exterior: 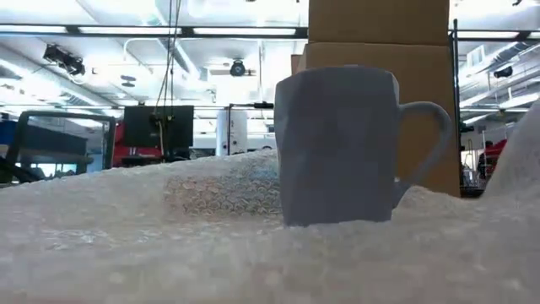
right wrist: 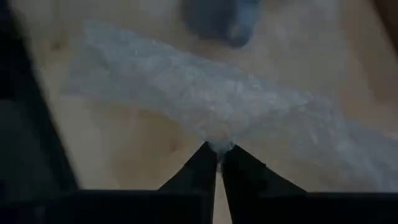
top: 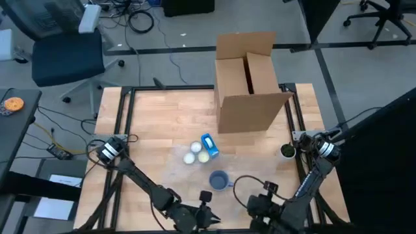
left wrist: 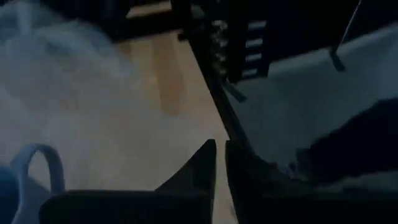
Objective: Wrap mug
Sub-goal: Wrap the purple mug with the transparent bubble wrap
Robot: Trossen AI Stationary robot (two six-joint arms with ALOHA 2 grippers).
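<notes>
The mug (top: 219, 180), blue-grey, stands upright on a sheet of bubble wrap (top: 185, 170) spread over the near middle of the wooden tabletop (top: 169, 117). In the low view the mug (exterior: 337, 145) fills the centre, handle pointing right, with the wrap (exterior: 169, 245) rising around its base.

The left claw (top: 205, 207) sits at the near edge of the tabletop, just in front of the mug. Its wrist view shows the fingers (left wrist: 205, 163) pressed nearly together with nothing visible between them, the mug's handle (left wrist: 38, 168) off to one side.

The right claw (top: 265, 195) is also at the near edge, to the mug's right. Its fingers (right wrist: 202, 165) are closed on the edge of the wrap (right wrist: 211, 99), a puckered bit pinched at the tips, the mug (right wrist: 221, 18) beyond.

A cardboard box (top: 250, 81) stands open at the far side. Between it and the mug lie a blue-and-white pack (top: 209, 145) and three white balls (top: 193, 153).
</notes>
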